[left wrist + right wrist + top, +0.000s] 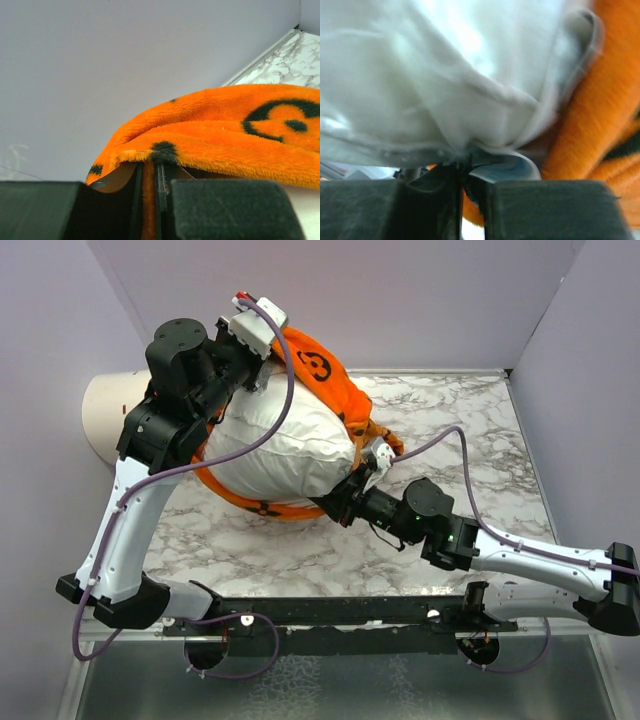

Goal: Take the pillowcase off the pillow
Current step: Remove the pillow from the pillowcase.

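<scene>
Firmly, the left tool (149, 200) clamps the pillowcase (225, 145), the right tool (462, 200) the pillow (445, 75), a cream cylinder (105, 415) lying just left.

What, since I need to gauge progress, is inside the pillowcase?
The pillow: most of it lies bare, with its far end tucked in the pillowcase, whose orange edge also shows under its near side. How deep it reaches is covered by fabric.

Tabletop (450, 390) right of pillow (290, 450) open; cylinder (100, 415) crowds left.
</scene>
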`<move>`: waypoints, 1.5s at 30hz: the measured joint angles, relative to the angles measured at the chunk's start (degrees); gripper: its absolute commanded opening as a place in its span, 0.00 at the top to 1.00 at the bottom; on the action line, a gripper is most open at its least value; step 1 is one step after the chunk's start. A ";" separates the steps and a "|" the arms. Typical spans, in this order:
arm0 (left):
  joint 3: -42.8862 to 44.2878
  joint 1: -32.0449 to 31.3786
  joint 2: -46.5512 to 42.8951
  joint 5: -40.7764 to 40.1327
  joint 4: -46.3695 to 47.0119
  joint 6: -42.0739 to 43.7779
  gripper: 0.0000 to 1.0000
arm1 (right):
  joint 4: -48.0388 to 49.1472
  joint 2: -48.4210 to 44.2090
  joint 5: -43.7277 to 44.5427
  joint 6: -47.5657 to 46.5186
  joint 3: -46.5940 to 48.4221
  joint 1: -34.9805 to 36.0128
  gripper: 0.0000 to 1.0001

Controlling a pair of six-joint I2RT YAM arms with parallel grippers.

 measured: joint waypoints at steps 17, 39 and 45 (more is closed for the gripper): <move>12.37 0.74 9.99 -0.90 -10.47 -11.15 1.00 | -31.82 2.60 -2.29 -14.43 40.65 0.57 0.00; 18.43 1.01 14.08 0.44 -17.70 -14.10 0.66 | -53.24 33.73 -1.81 -41.33 71.41 -0.35 0.45; 14.27 1.01 11.93 -1.99 -14.80 -10.73 0.25 | -52.02 32.09 -6.23 -39.04 65.44 -6.08 0.99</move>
